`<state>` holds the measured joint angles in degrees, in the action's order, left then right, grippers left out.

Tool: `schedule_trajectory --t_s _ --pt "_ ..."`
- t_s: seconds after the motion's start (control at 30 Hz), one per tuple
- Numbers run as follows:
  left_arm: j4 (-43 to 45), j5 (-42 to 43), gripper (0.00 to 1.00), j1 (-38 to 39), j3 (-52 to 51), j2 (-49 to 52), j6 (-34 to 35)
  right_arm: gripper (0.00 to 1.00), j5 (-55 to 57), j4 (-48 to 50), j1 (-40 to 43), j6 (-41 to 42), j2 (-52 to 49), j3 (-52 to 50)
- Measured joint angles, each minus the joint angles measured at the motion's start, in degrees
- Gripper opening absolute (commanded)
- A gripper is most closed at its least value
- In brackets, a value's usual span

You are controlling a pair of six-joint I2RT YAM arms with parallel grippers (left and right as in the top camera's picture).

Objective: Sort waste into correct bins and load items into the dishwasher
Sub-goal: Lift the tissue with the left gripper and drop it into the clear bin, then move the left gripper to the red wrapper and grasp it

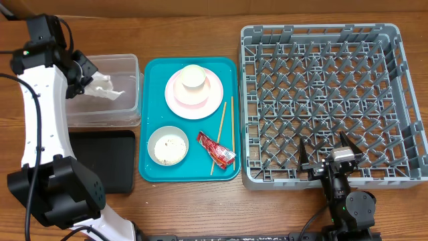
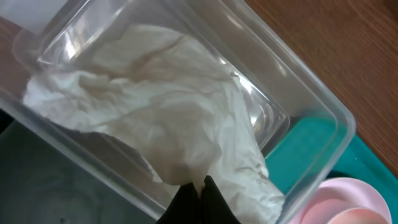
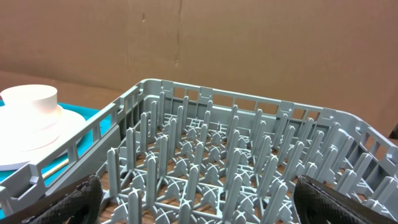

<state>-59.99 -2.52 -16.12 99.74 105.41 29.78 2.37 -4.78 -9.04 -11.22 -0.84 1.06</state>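
My left gripper [image 1: 89, 75] is shut on the crumpled white napkin [image 1: 107, 88], which hangs over and into the clear tub [image 1: 127, 67]. In the left wrist view the black fingertips [image 2: 214, 193] pinch the napkin [image 2: 168, 118] above the tub [image 2: 311, 93]. On the teal tray [image 1: 227, 67] sit a pink plate [image 1: 210, 100] carrying a cream cup [image 1: 192, 76], a white bowl [image 1: 167, 144] with rice scraps, a red sauce packet [image 1: 215, 148] and two chopsticks [image 1: 221, 137]. My right gripper [image 1: 328, 155] stands open above the near edge of the grey dish rack [image 1: 328, 87], nothing between its fingers [image 3: 74, 199].
A shallow black tray [image 1: 100, 161] lies in front of the clear tub. The teal tray stands between the tub and the rack. The rack's upright pegs [image 3: 236, 143] fill the right wrist view, with cardboard behind. The left arm [image 1: 43, 127] stretches along the table's left side.
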Motion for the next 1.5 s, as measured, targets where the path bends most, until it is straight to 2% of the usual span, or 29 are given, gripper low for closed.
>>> schedule_trajectory --t_s 0.33,0.43,0.5,0.67,0.77,0.9,1.1,1.33,1.37,1.4,1.5 --pt "13.92 -0.20 0.05 0.00 -12.17 0.02 -0.04 1.00 0.02 0.04 0.00 0.02 0.00 0.00" --pt "16.63 -0.31 0.11 0.00 -14.34 0.02 -0.15 1.00 0.00 -0.02 0.00 0.02 0.00 0.00" --pt "17.42 -0.33 0.24 0.00 -15.45 0.02 -0.17 1.00 0.02 -0.02 0.00 0.02 0.00 0.00" --pt "19.23 -0.35 0.74 0.00 -16.52 0.02 -0.33 1.00 0.02 0.00 0.00 0.02 0.00 0.00" --pt "19.56 -0.35 0.82 0.00 -16.72 0.02 -0.52 1.00 0.00 0.02 0.00 0.00 0.00 0.00" --pt "15.85 0.96 0.79 0.00 -14.71 0.02 -0.85 1.00 0.00 0.00 0.00 0.00 0.00 0.00" --pt "4.22 9.86 0.75 0.66 -2.38 -0.74 -1.79 1.00 0.00 -0.02 0.00 0.00 0.00 0.00" --pt "-9.55 18.36 0.71 10.19 1.84 -7.93 -3.58 1.00 0.02 0.02 0.00 0.00 0.00 0.00" --pt "-11.19 18.91 0.68 12.20 1.90 -8.26 -4.17 1.00 0.02 -0.02 0.00 0.00 0.00 0.00" --pt "-12.26 19.30 0.54 13.81 1.90 -8.33 -4.74 1.00 0.00 0.00 0.00 0.02 0.00 0.00" --pt "-15.23 20.22 0.38 19.17 1.90 -7.93 -5.92 1.00 0.02 -0.02 0.00 0.02 0.00 0.00"
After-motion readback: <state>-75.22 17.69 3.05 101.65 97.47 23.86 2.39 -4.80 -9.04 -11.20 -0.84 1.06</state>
